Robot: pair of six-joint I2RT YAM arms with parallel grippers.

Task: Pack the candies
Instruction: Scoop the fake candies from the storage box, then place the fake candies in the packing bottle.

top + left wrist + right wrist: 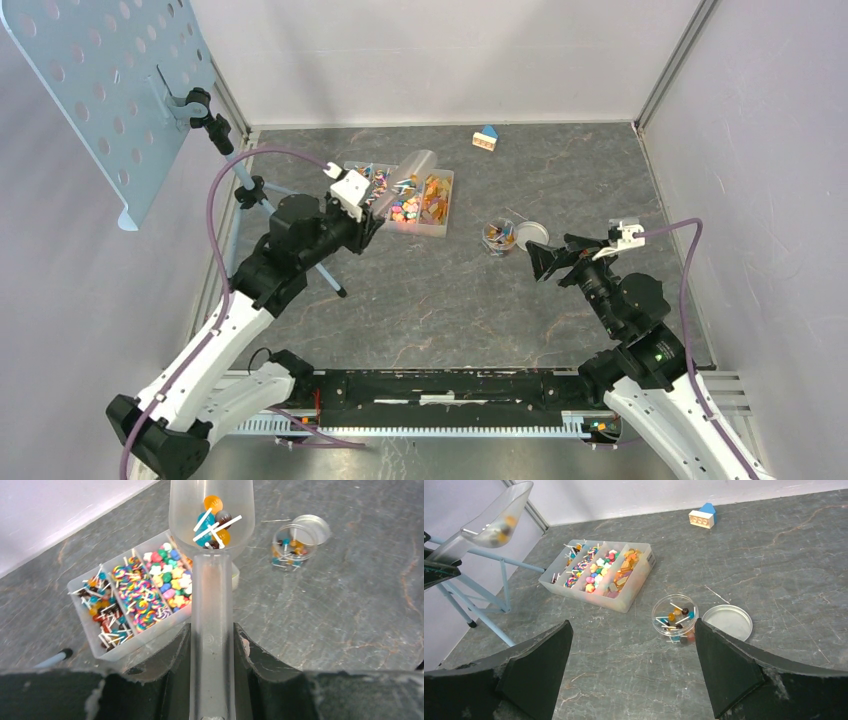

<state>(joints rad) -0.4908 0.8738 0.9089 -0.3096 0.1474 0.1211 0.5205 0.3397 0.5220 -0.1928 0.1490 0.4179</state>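
My left gripper (365, 215) (212, 645) is shut on the handle of a clear plastic scoop (211, 605) (410, 170). The scoop's bowl holds a few small stick candies (214, 522) and hangs above the table beside the clear divided tray (80, 587) (440, 228), which holds many mixed-colour candies (150, 587) (596, 572). A small clear jar (499, 237) (674, 617) holds several stick candies; its lid (531, 236) (727, 621) lies beside it. My right gripper (548, 258) (634, 665) is open and empty, just near of the jar.
A blue-roofed toy house (486, 138) (702, 516) sits at the back. A tripod (300, 250) with a perforated panel (100, 80) stands at the left, its legs under my left arm. Walls close in the left, back and right.
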